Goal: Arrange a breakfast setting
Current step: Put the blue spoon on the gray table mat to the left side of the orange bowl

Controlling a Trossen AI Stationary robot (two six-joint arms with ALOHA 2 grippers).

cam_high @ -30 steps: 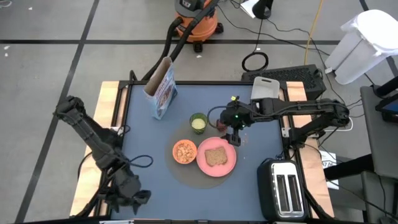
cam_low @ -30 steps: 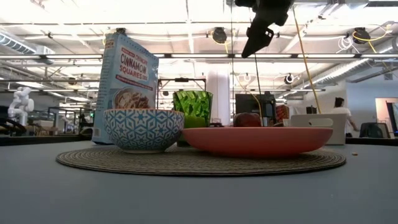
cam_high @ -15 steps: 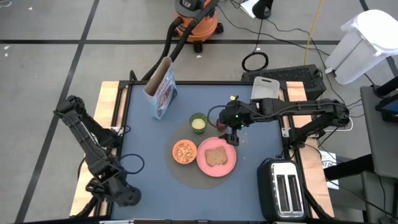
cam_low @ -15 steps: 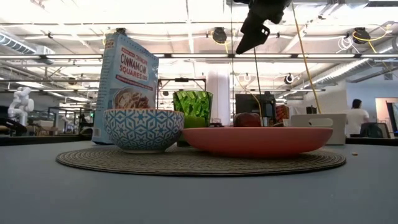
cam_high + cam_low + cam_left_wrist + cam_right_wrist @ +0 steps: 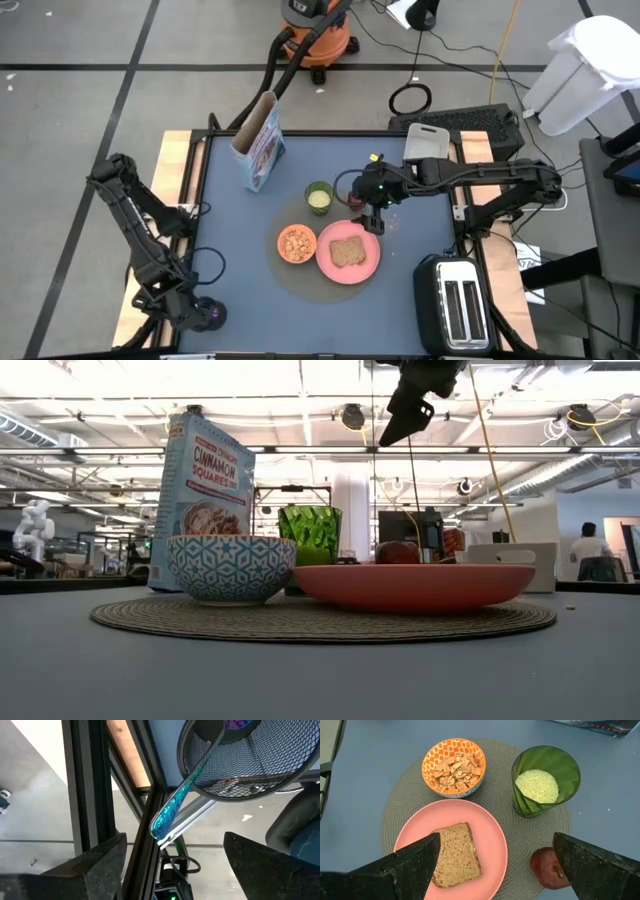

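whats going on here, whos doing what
A breakfast setting is nearly laid on the round mat: toast on the pink plate, a bowl of cereal, a green cup and a dark-red fruit, with the cereal box standing behind. The right gripper hangs open above the fruit, holding nothing. The left gripper is off at the table's near left corner, open, facing the spoon that sticks out of a mesh holder.
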